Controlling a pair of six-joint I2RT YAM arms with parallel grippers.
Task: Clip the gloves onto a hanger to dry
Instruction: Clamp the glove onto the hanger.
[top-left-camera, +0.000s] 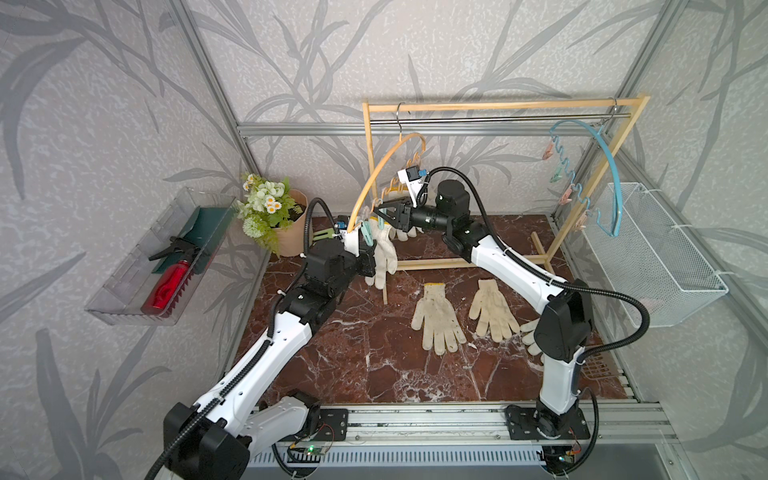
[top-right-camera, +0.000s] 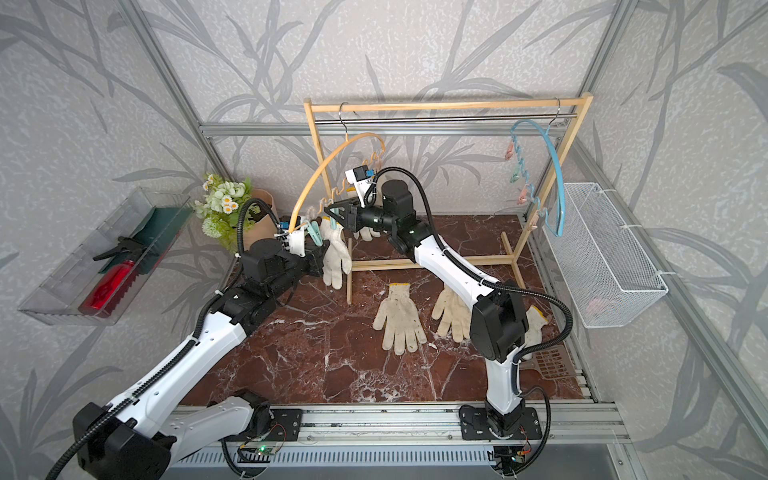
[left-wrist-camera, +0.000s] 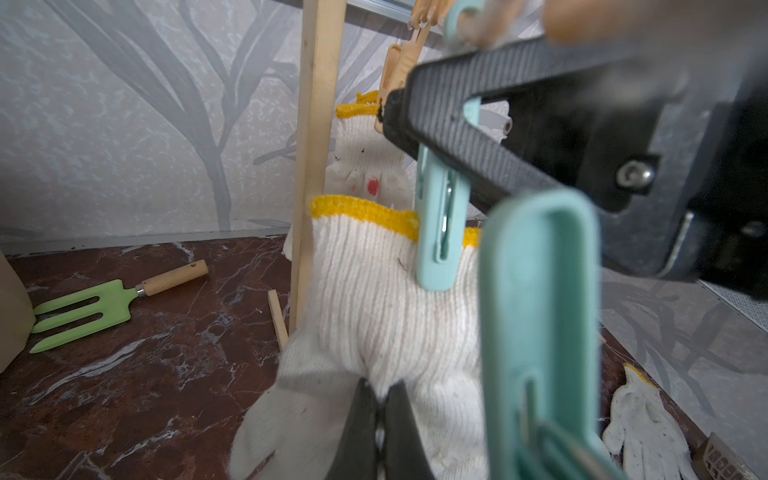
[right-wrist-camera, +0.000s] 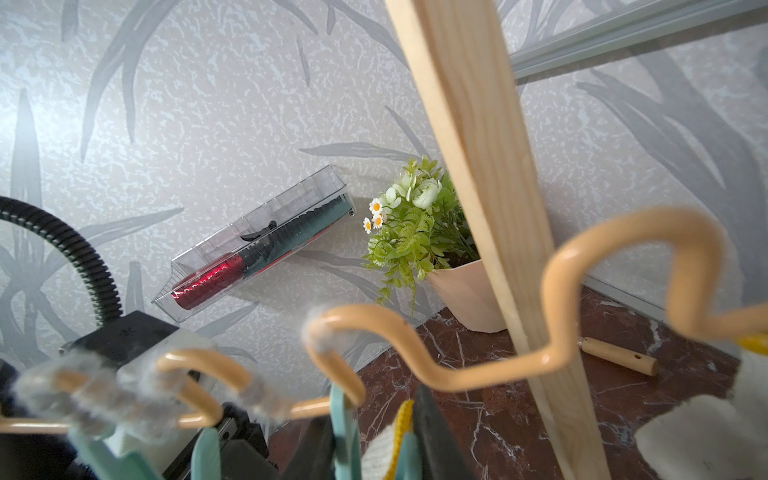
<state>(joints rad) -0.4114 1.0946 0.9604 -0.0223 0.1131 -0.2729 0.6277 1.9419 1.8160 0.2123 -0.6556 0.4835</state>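
An off-white glove (top-left-camera: 384, 253) (left-wrist-camera: 374, 299) with a yellow cuff hangs at the low end of the orange hanger (top-left-camera: 374, 174) (right-wrist-camera: 498, 365). My left gripper (left-wrist-camera: 380, 390) (top-left-camera: 370, 266) is shut on its palm fabric from the front. My right gripper (top-left-camera: 380, 216) (right-wrist-camera: 374, 449) is opening around a teal clip (left-wrist-camera: 440, 232) (right-wrist-camera: 345, 432), and the clip's jaws sit over the cuff. A second glove (left-wrist-camera: 365, 162) hangs clipped behind it. Two more gloves (top-left-camera: 438, 318) (top-left-camera: 492, 311) lie flat on the marble, and a third glove (top-right-camera: 536, 324) is partly hidden by my right arm.
The wooden rack (top-left-camera: 498, 106) also carries a blue hanger (top-left-camera: 611, 174) with pastel clips. A potted plant (top-left-camera: 270, 208) stands back left, with a green garden fork (left-wrist-camera: 83, 307) lying near it. A wire basket (top-left-camera: 652, 253) hangs on the right wall and a clear tray (top-left-camera: 158, 266) on the left wall.
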